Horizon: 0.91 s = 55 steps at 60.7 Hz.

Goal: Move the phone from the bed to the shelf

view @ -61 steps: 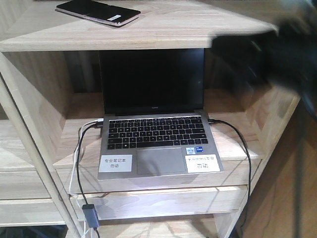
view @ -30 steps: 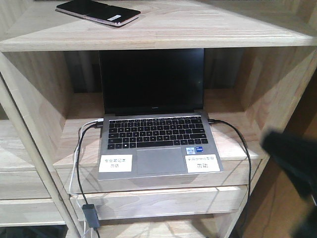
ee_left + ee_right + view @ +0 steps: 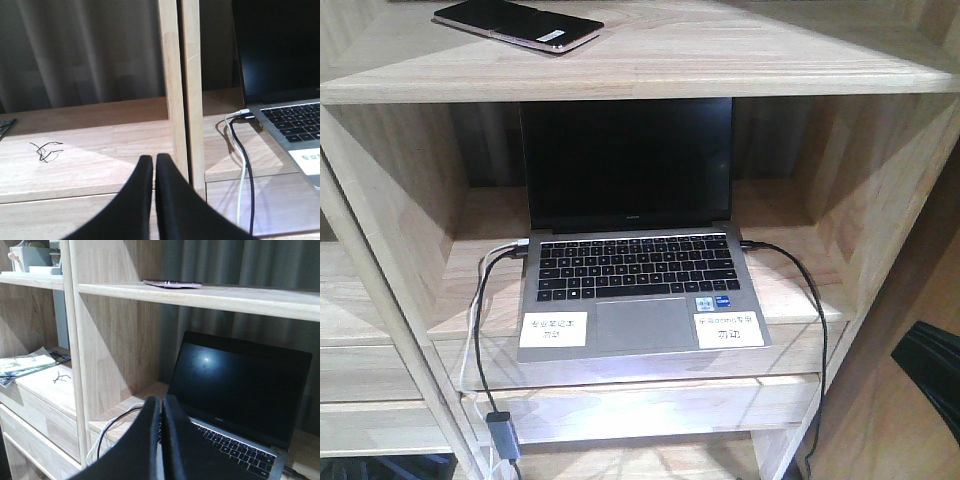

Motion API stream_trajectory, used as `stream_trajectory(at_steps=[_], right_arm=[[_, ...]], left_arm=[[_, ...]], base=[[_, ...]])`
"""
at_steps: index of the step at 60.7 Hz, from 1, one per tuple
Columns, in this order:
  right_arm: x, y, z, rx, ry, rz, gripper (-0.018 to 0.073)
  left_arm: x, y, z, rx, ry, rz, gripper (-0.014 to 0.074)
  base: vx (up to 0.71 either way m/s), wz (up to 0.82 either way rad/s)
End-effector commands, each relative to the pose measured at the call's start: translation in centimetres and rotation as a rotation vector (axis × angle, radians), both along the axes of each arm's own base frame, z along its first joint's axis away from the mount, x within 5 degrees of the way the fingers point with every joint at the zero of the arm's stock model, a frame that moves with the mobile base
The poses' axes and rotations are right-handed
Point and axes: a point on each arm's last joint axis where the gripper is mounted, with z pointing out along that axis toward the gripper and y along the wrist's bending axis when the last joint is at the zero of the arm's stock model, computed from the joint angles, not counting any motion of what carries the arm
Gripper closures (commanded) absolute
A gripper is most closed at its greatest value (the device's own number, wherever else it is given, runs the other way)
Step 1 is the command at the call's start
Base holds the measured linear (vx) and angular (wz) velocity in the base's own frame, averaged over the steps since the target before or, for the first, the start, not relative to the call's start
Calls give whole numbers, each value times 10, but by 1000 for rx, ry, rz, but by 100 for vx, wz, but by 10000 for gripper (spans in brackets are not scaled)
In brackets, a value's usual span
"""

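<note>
The phone (image 3: 518,25), a thin glossy black slab with a rose-gold edge, lies flat on the top board of the pale-wood shelf (image 3: 740,60). No gripper touches it. From the right wrist view the phone (image 3: 172,284) shows edge-on on that same board, above and beyond my right gripper (image 3: 162,400), which is shut with nothing between its fingers. My left gripper (image 3: 153,159) is also shut and empty, low in front of a shelf upright (image 3: 170,90). The bed is out of view.
An open grey laptop (image 3: 635,230) sits in the compartment under the phone, with cables (image 3: 478,300) hanging at its left and a black cable (image 3: 815,310) at its right. A dark part of my right arm (image 3: 932,375) shows at the lower right. Packets (image 3: 25,365) lie on a side board.
The blurred dark right arm dropped from the upper right, beside the top board, to the lower right edge of the front view. The phone has stayed put.
</note>
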Motion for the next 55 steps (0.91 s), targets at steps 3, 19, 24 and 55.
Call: stream_trajectory(at_steps=[3,19,24,55], right_arm=[[1,-2,9,27,-22,-24,566],[1,-2,9,26,-21,-22,566],[1,-2,9,29,-22,-26,566],[6,-9,1,30,93,-123,566]], left_arm=[[-1,0,15,-10,-109,-4,595],[-1,0,15,-10,-109,-4,595],[-1,0,15,-10,-109,-4,595],[-1,0,15,-10,-109,-4,595]], base=[[0,0],[0,0],[0,0],[0,0]])
